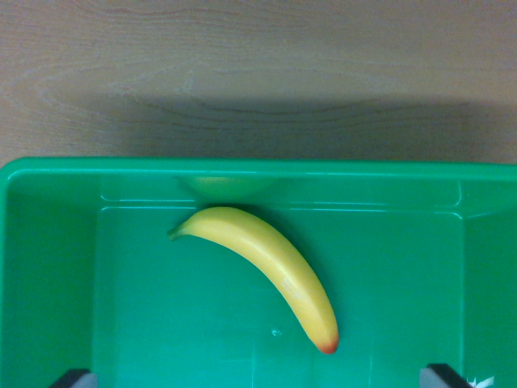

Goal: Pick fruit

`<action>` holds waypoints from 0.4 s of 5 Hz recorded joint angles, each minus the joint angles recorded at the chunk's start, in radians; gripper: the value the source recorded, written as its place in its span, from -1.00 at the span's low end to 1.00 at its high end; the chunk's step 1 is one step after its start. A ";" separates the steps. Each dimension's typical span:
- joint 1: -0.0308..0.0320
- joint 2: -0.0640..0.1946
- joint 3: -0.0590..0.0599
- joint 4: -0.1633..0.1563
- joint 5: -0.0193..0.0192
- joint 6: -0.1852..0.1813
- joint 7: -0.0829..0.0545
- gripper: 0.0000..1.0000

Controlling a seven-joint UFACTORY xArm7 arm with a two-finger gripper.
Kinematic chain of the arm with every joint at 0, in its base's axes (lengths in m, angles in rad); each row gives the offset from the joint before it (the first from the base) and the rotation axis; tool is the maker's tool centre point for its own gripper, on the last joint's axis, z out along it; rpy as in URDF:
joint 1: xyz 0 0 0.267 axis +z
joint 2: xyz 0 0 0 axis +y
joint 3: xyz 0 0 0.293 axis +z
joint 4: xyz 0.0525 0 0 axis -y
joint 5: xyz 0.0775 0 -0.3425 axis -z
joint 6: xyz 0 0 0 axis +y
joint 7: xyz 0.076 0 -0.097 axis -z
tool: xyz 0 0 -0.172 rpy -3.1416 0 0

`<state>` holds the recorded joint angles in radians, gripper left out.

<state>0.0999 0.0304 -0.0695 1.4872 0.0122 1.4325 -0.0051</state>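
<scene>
Banana in green bin, between and ahead of the spread fingertips.
Left fingertip [74, 377], then banana [266, 271] on the floor of the green bin [48, 174], stem upper-left near the far wall, red tip lower-right, long axis diagonal; right fingertip [448, 376]. Gripper [261, 378] wide open, holding nothing. Wooden table [258, 73] beyond.

Green plastic bin [48, 267] on what looks like wood-grain tabletop [242, 73].
</scene>
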 joint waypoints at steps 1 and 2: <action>0.0006 0.012 -0.001 -0.025 -0.0018 -0.038 -0.015 -1.00; 0.0006 0.012 -0.001 -0.025 -0.0018 -0.038 -0.015 -1.00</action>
<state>0.1005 0.0424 -0.0704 1.4626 0.0104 1.3948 -0.0205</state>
